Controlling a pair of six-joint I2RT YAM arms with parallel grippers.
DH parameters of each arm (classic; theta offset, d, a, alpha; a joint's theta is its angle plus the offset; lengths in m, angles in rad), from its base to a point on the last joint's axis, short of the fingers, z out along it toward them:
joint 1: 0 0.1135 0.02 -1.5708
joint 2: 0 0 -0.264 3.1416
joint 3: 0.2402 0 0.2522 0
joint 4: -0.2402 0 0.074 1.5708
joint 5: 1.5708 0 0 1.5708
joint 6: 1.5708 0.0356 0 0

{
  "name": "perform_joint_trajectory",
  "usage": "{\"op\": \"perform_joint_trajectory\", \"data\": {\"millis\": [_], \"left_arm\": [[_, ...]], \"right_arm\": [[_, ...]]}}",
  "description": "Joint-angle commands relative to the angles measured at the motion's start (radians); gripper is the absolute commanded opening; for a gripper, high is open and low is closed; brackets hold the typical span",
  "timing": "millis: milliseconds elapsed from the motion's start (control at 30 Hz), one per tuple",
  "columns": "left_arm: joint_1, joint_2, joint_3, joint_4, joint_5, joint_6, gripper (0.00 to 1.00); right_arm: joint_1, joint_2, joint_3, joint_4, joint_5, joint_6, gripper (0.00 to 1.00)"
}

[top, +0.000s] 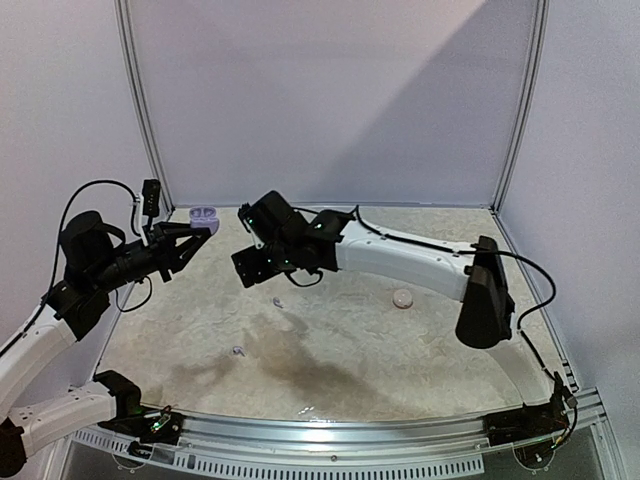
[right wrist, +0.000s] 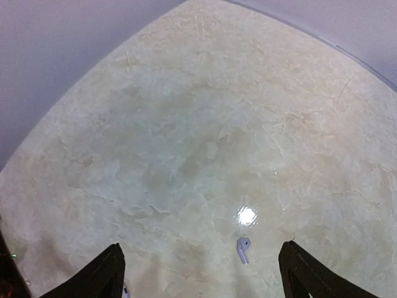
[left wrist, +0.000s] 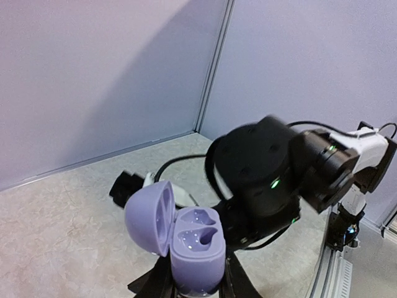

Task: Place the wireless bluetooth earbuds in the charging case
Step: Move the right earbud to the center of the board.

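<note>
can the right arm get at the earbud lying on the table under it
Probably yes. The right gripper hangs open just above the earbud, which lies loose on the table between the fingers in the wrist view; nothing covers it or blocks the way down.

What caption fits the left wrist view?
Left hand grips the open lavender charging case, sockets empty, right arm looming just beyond.

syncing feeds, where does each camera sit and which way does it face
top external: above and behind, looking down at the table; left arm and right arm show
left wrist: faces the right arm; left gripper holds the open charging case
right wrist: looks down; open right gripper above an earbud
shared: top and left wrist both show the charging case
</note>
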Motion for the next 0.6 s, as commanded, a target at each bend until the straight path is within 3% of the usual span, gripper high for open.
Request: {"op": "perform_joint_trajectory", "data": {"millis": [0, 167, 267, 567], "left_arm": [[0.013, -0.013, -0.014, 0.013, -0.003, -0.02, 0.0], [0.012, -0.016, -0.018, 0.023, 0.005, -0.025, 0.0], [0.013, -0.016, -0.022, 0.035, 0.016, -0.03, 0.0], [0.014, -0.017, -0.023, 0.036, 0.04, -0.031, 0.0]], "right_arm": [[-0.004, 0.082, 0.059, 0.068, 0.024, 0.028, 0.83], [-0.017, 0.167, 0.08, 0.085, 0.061, 0.109, 0.73], [-0.019, 0.201, 0.08, 0.058, 0.121, 0.117, 0.73], [-0.032, 0.256, 0.126, -0.022, 0.115, 0.16, 0.74]]}}
